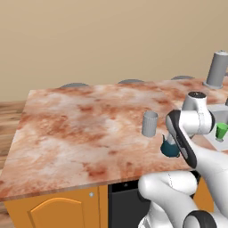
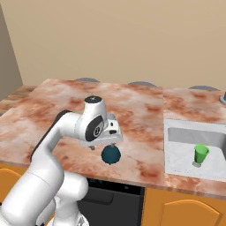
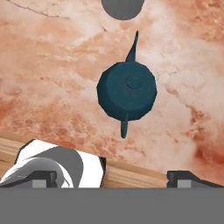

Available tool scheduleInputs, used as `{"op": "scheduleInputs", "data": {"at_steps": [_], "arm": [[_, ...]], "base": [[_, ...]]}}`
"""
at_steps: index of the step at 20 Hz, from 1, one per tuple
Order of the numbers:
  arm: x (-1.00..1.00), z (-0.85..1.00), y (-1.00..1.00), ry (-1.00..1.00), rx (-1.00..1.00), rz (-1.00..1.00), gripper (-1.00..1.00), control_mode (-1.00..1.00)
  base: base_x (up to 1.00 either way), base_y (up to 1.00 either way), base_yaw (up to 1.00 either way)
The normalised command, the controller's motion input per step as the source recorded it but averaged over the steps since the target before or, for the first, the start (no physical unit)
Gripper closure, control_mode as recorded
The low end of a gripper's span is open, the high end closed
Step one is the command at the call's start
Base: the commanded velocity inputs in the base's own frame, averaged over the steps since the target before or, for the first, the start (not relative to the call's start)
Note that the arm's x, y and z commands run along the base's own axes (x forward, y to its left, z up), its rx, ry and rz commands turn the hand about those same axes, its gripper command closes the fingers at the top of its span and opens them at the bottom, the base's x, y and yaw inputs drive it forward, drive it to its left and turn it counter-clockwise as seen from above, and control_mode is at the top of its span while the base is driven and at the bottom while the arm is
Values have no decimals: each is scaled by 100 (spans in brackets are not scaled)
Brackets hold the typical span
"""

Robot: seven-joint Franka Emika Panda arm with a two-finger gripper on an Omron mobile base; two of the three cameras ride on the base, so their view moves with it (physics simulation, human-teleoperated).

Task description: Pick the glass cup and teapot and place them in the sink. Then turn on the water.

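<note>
**Open claw hangs above the teapot near the counter's front edge**

Left base view: the arm bends forward over the marble counter (image 1: 80, 120), its wrist hiding the claw itself; the dark teal teapot (image 1: 169, 147) peeks out just below the wrist, standing on the counter close to the front edge; the grey glass cup (image 1: 149, 123) stands upright just beyond and left of the teapot, apart from it; just to the right of the wrist lies the sink (image 1: 221, 111), with a small green cup (image 1: 221, 131) in it; a tall grey cylinder (image 1: 217, 69) rises behind the sink.

Right base view: the claw (image 2: 113, 142) points down, directly over the teapot (image 2: 111, 154) and not touching it; the sink (image 2: 176, 152) lies well to the right of the claw, the green cup (image 2: 201, 154) upright in its basin.

Hand view: the claw (image 3: 113, 177) looks straight down; its two dark fingertips (image 3: 183, 176) stand wide apart with nothing between them; the teapot (image 3: 127, 90) sits ahead of them, lid knob up, one thin part pointing toward the tips and another away; past the teapot, the glass cup (image 3: 123, 8) shows at the top edge; the counter's front edge (image 3: 131, 175) runs just under the tips.
</note>
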Motion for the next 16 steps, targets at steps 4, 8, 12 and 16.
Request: {"op": "scheduleInputs", "data": {"at_steps": [4, 8, 12, 16], "arm": [[1, -30, -12, 9, 0, 0, -100, -100], [2, -22, -11, 3, 0, 0, -100, -100], [5, -19, -11, 0, 5, 0, -100, -100], [9, -17, -4, 0, 9, 0, -100, -100]], "base": [[0, 0, 0], [0, 0, 0], [0, 0, 0], [0, 0, 0]]}}
